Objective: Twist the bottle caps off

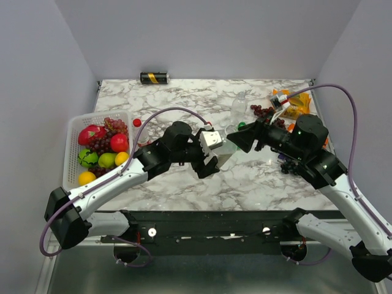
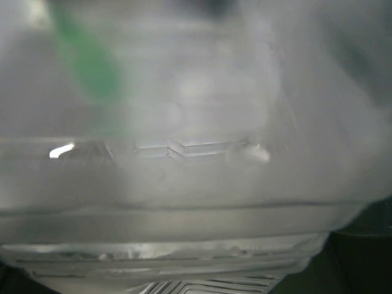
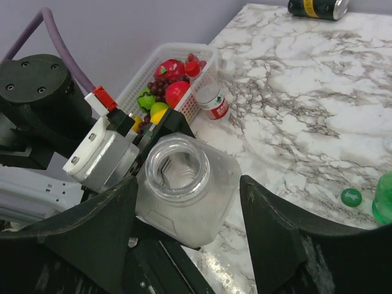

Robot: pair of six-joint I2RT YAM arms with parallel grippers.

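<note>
1. the large clear bottle (image 3: 184,196) is held up off the desk (image 3: 306,92) and tipped toward the right wrist camera. the left fingers (image 3: 166,124) pinch its body. its mouth is bare, with no cap on it.
2. the right fingers (image 3: 92,233) are spread wide, one on each side of the neck. they touch nothing and hold nothing that i can see.
3. so this bottle looks done. the sensible step is to close the right fingers on the neck, loosening the left pinch only once they hold it.
4. the bottle is thin clear plastic with squarish shoulders and a round neck. the walls will probably dent under a hard squeeze, so a grip near the stiffer shoulder suits it best. the left wrist view shows only cloudy, blurred plastic with moulded ridges.
5. the small red-labelled bottle (image 3: 214,101) stands just beside the white lattice basket (image 3: 142,78) of fruit. it has a red cap on.
6. the green bottle (image 3: 384,199) shows at the frame edge, with a flat round green cap (image 3: 351,196) lying near it on the glossy marbled top.
7. a second clear bottle (image 1: 239,105) stands further back, too small to judge. for any capped bottle, hold the body firm and pinch the cap squarely, turning about the neck's axis.
</note>
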